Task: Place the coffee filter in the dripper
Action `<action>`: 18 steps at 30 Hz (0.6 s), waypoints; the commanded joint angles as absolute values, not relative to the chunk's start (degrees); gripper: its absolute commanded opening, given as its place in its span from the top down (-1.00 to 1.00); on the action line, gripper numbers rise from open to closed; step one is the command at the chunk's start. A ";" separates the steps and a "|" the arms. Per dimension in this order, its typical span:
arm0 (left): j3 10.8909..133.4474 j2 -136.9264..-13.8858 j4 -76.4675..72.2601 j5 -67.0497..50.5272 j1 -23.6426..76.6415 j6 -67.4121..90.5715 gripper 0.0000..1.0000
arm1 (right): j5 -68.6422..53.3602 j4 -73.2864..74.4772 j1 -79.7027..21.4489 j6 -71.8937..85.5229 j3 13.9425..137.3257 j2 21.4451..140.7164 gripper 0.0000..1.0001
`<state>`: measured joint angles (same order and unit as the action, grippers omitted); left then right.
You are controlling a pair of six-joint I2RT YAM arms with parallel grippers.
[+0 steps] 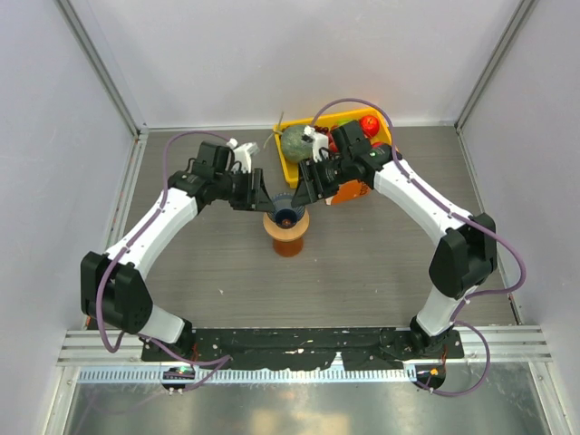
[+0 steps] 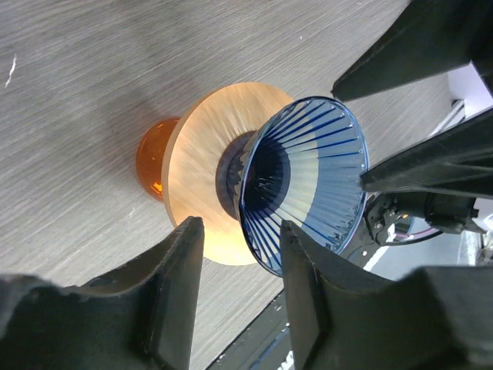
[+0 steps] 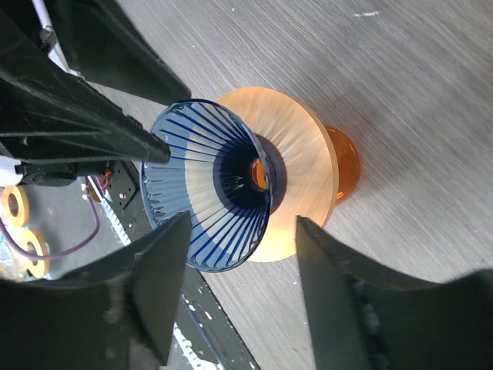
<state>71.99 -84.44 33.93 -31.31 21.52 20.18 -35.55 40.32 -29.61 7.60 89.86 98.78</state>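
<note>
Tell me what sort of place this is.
Most likely a robot test cell in a lab, not a kitchen: plain white walls box in a table, the left arm and right arm are bolted at its near edge, and a yellow tray of toy-like fruit sits behind the blue dripper.

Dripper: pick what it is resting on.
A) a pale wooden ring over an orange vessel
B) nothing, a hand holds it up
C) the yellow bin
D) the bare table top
A: the dripper has its narrow end seated in the pale wooden ring, with the orange vessel under that ring.
</note>
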 commanded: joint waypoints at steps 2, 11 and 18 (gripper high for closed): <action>74.88 -81.13 33.84 -33.84 21.18 19.16 -0.23 | -38.93 39.99 -28.92 6.94 94.57 97.03 -0.43; 80.41 -76.91 34.98 -35.95 17.06 16.97 -0.70 | -37.20 42.97 -22.59 -4.72 100.63 94.40 -0.73; 75.69 -68.66 32.87 -41.73 13.10 9.78 -0.76 | -24.10 43.77 -21.62 -25.53 100.55 92.11 -0.69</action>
